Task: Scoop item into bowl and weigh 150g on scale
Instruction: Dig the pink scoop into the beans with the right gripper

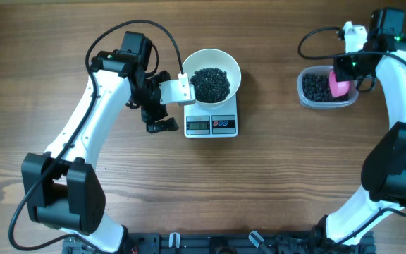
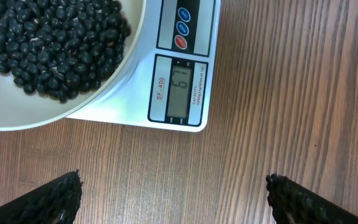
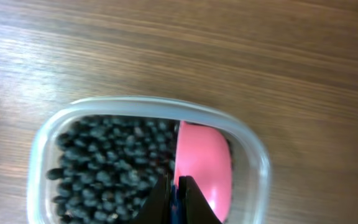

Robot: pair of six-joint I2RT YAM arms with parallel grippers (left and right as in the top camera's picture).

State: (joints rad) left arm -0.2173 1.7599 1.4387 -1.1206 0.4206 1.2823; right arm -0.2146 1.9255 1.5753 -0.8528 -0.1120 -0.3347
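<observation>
You have the beans (image 1: pixel 211 83) heaped in the white bowl (image 1: pixel 228 60) on the scale (image 1: pixel 211 125), toward the far edge of the bench (image 1: pixel 259 190), the released left tool (image 2: pixel 174 199) just left of it, the right tool (image 3: pixel 174 202) clenched on the pink scoop (image 3: pixel 204 165) inside the clear tub (image 3: pixel 253 149) near the far right corner, open bench between.

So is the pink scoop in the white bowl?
No, the scoop sits in the clear tub of beans, away from the bowl.

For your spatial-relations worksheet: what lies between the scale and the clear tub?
Nothing but bare wooden table between scale and tub, seen in the overhead view.
</observation>
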